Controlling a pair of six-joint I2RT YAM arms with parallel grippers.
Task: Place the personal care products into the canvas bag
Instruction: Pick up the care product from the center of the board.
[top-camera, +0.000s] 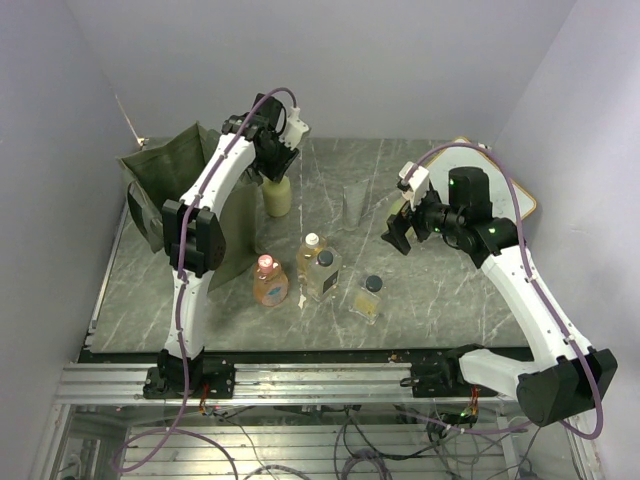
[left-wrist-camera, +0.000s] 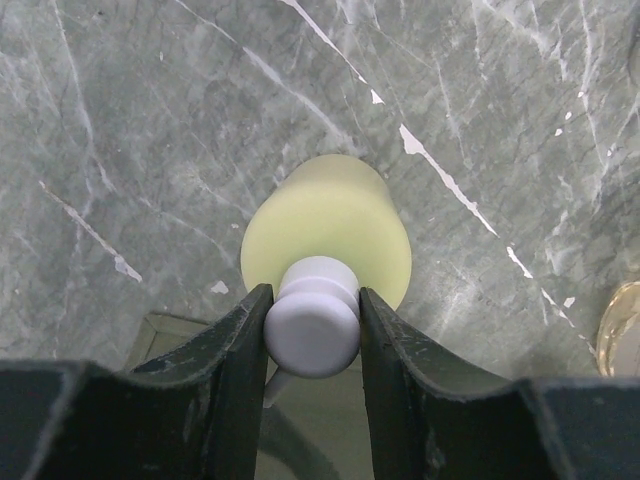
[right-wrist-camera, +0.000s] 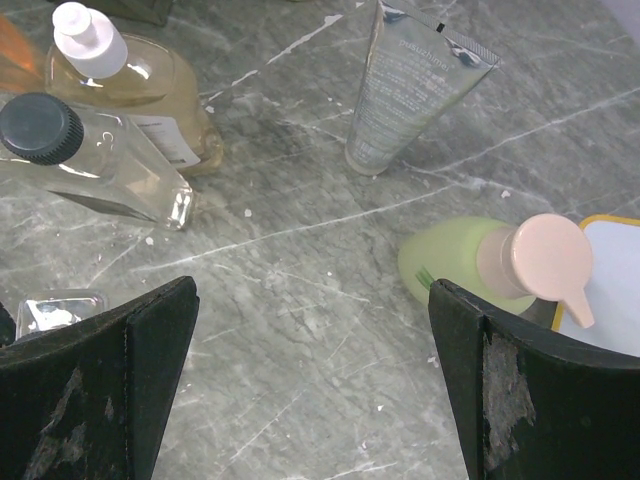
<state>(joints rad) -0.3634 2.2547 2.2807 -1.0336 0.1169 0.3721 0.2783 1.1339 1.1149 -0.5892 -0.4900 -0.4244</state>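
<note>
Pale lilac walls (top-camera: 300, 60) enclose a grey-green marbled table (top-camera: 450, 300) (white-veined), fronted by a metal rail (top-camera: 300, 380).

Worktop (top-camera: 450, 290): canvas bag (top-camera: 160, 175) in the far-left corner; pump bottle (top-camera: 277, 197) just right of it; tube (top-camera: 354, 203) mid-back; four bottles (top-camera: 323, 275) clustered centre-front; whiteboard (right-wrist-camera: 615, 290) at the right edge, second pump bottle (right-wrist-camera: 450, 262) just beside it.

Wood-framed whiteboard (top-camera: 522, 195) lies at far-right edge of grey-green marble table (top-camera: 440, 300) w/ white veins.
</note>
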